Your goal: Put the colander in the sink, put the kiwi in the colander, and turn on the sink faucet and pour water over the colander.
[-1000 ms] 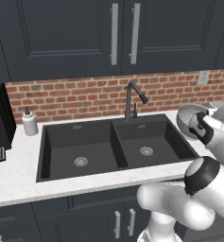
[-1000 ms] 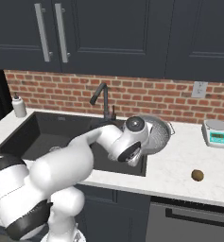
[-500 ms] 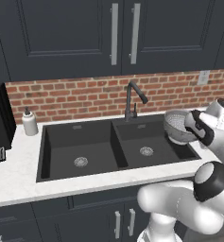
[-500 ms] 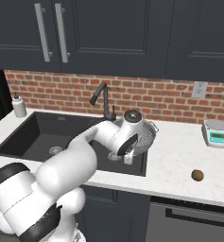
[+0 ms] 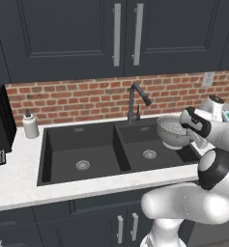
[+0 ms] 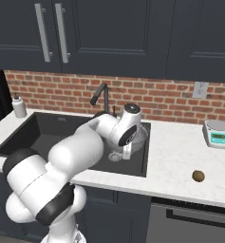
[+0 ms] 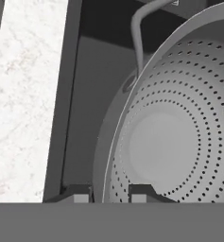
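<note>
Colander (image 5: 174, 131) in my grip, held in air over right basin of sink (image 5: 94, 149), not yet set down. Kiwi (image 6: 198, 176) on tabletop (image 6: 180, 156) right of sink, well apart. Faucet (image 5: 135, 100) untouched, no water seen. I judge first step under way, rest left. Hand (image 7: 111, 193) pinched narrow on colander rim, one finger each side of wall.

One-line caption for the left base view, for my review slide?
Claw gripping the rim of the colander, holding it above the right basin of the black sink, beside the faucet.
</note>
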